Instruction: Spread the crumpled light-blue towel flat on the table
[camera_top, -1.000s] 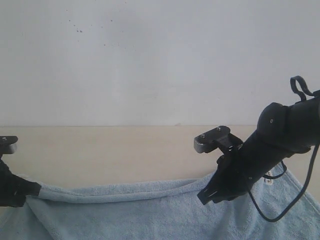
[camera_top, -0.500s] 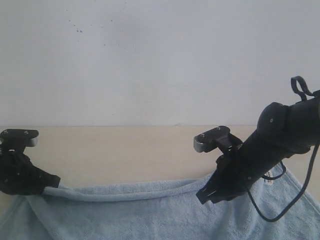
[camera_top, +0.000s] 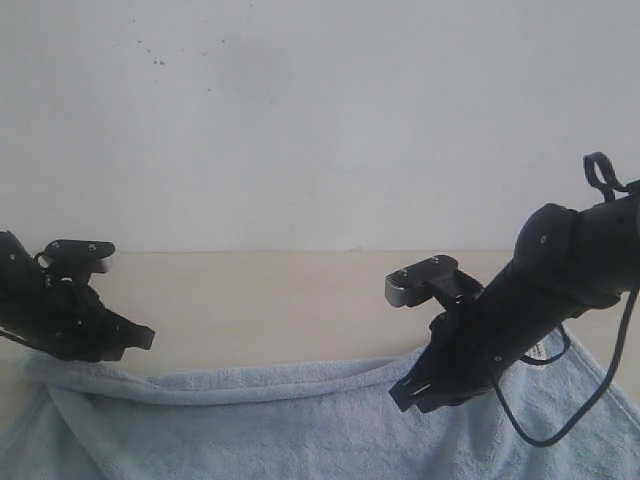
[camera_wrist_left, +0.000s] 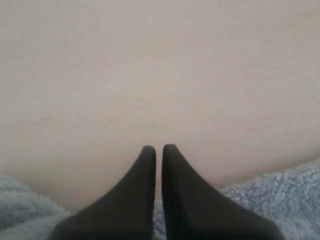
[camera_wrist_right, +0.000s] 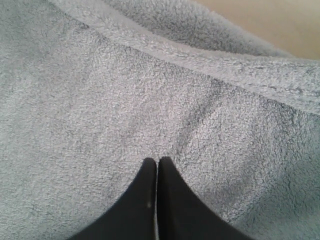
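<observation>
The light-blue towel lies across the near part of the beige table, and its far edge is folded over into a long roll. My left gripper hovers just past the towel's far left corner. In the left wrist view the left gripper is shut with nothing at its tips, bare table lies ahead and the towel is below. My right gripper points down onto the towel right of centre. The right gripper is shut over the fluffy towel.
A plain white wall rises behind the table's far edge. The right arm's black cable loops down over the towel. A strip of bare table shows beyond the towel's rolled hem in the right wrist view.
My left gripper has let go of the towel's far left edge, then moved right. The edge has barely moved. The right arm has barely moved.
</observation>
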